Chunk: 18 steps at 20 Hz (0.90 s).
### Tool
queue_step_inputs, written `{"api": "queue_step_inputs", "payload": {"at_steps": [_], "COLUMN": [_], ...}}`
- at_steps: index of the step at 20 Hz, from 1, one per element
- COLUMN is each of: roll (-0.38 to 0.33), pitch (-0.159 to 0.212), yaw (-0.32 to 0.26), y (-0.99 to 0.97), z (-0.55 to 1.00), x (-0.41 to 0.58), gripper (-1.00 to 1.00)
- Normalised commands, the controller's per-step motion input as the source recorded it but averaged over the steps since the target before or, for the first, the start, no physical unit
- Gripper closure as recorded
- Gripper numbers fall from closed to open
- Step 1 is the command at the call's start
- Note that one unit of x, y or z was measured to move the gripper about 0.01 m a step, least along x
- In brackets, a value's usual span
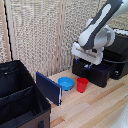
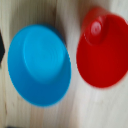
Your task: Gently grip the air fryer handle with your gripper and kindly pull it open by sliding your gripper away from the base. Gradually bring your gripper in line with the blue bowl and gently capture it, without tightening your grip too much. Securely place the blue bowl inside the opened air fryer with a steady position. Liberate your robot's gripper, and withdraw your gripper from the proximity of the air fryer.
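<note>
Gripper poised above bowl and cup
Blue bowl is seen below, toward the exterior view's left — fingers are open.

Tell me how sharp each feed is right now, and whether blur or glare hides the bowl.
Wrist view: soft and slightly smeared, yet the blue bowl and red cup read clearly on the wooden table; a pale sheen sits on the cup. Exterior view: low resolution, evenly lit, the gripper merges into the dark air fryer behind it.
</note>
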Motion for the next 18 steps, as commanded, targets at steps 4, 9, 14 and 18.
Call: {"api": "queue_step_inputs", "payload": {"at_steps": [4, 9, 14, 18], "roll": [0.002, 0.000, -0.016, -0.091], "pitch": [0.118, 0.094, 0.051, 0.010], "yaw": [0.232, 0.267, 0.273, 0.269], "y": [0.35, 0.29, 0.23, 0.09], "z": [0.32, 0.14, 0.01, 0.00], "x": [0.185, 0.229, 0.312, 0.397], "gripper": [-1.00, -1.00, -1.00, -1.00]}}
